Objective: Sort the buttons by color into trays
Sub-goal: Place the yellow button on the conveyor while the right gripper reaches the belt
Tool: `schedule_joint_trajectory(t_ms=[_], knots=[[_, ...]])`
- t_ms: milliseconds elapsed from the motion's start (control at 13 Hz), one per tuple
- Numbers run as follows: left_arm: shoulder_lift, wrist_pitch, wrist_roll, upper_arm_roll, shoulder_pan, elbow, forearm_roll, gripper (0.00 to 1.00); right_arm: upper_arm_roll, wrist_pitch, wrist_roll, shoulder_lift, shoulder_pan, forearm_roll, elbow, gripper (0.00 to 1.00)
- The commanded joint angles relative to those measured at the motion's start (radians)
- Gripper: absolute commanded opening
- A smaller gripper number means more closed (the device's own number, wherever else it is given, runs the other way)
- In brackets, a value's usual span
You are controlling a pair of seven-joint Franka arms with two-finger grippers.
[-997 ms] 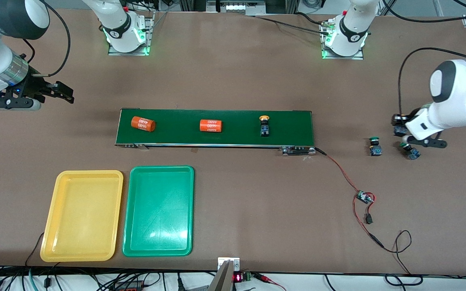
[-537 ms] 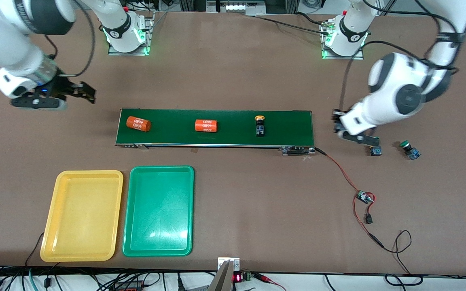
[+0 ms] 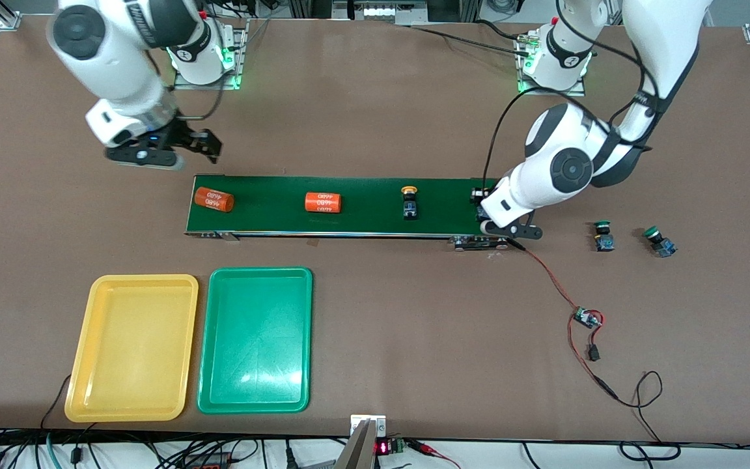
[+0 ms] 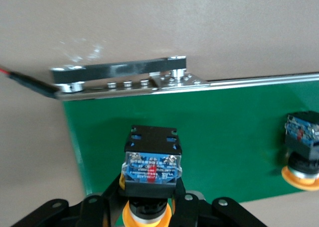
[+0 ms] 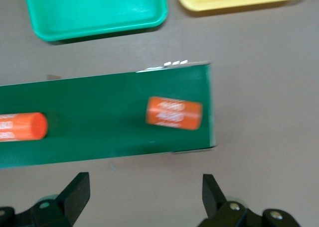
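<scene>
Gripping a blocky yellow-capped button (image 4: 151,170), left jaws hover over the belt (image 3: 362,221); right jaws gape empty.

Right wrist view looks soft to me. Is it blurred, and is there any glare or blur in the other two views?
Right wrist view: yes, motion-smeared, the text on the orange cylinder is unreadable. Left wrist view: the yellow button held in the left hand is fairly sharp, its label only partly legible. Front view: sharp, with a pale glare patch on the green tray.
</scene>
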Motion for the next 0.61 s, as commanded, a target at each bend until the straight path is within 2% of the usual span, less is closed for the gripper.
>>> schedule_joint_trajectory(t_ms=[0,230,537], knots=[[0.029,0.002,-0.127,0.017,-0.028,0.032,-0.008,0.00,-0.009,0.086,0.157,0.087,0.118,0.004,-0.001,1.00],[0.029,-0.001,-0.172,0.022,-0.030,0.027,0.001,0.00,-0.009,0.115,0.200,0.129,0.164,0.002,0.005,1.00],[0.029,-0.009,-0.189,0.022,-0.031,0.015,0.002,0.09,-0.009,0.152,0.205,0.154,0.209,0.002,0.007,1.00]])
